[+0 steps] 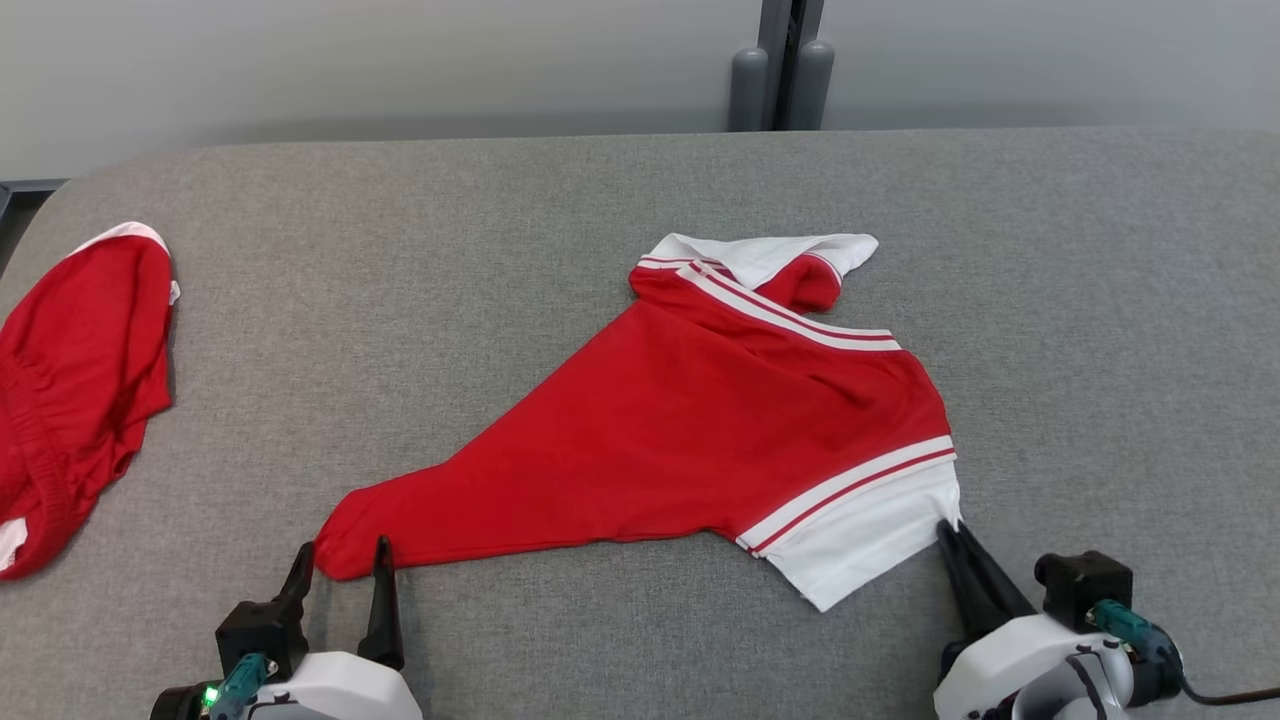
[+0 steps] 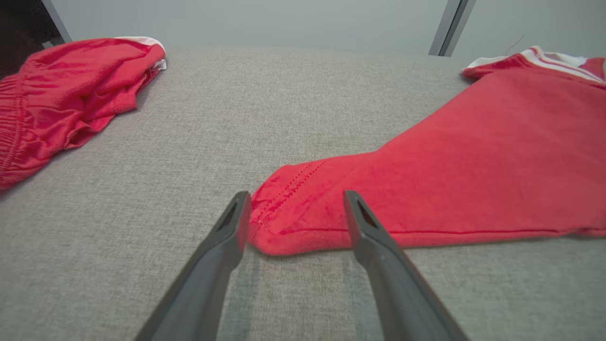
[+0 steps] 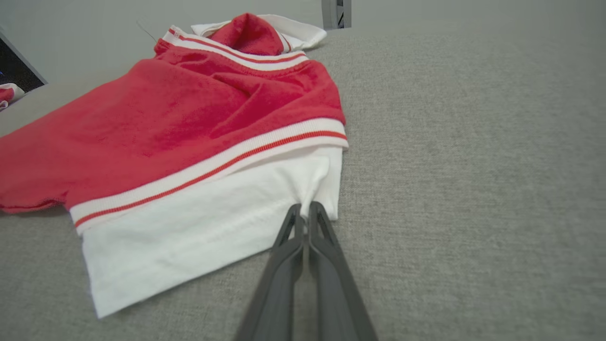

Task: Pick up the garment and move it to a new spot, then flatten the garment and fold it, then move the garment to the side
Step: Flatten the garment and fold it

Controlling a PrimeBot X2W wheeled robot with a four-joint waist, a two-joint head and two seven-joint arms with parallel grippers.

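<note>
On grey table (image 1: 600,200), right fingers (image 3: 324,237) tight on garment's (image 1: 700,430) white hem (image 3: 213,227), left fingers (image 2: 227,237) wide around red corner (image 2: 293,222).

No text, label, brand, number or sign can be read in any of the views
</note>
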